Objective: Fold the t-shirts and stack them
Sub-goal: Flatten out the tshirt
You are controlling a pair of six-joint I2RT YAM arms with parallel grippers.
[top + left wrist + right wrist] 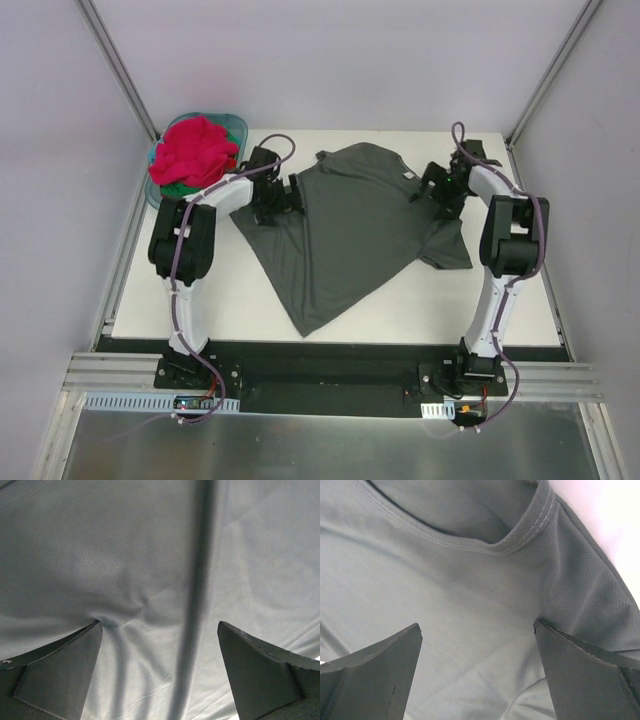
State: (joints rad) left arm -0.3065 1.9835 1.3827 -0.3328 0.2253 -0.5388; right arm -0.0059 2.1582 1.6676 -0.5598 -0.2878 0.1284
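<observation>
A dark charcoal grey t-shirt (pixel 350 225) lies spread and skewed on the white table, its neck label toward the back right. My left gripper (pixel 283 203) is open and rests low on the shirt's left part; its wrist view shows the grey cloth (pixel 150 570) between the spread fingers (pixel 60 670). My right gripper (pixel 437 195) is open over the shirt's right shoulder, with the collar (pixel 520 540) just ahead of the fingers (pixel 580 675). A bright pink-red shirt (pixel 195 150) lies heaped on green cloth (pixel 172 187) in the basket.
A teal plastic basket (pixel 235 124) stands at the table's back left corner, close behind my left arm. White walls and metal posts enclose the table. Bare white table (pixel 400 310) lies in front of the shirt.
</observation>
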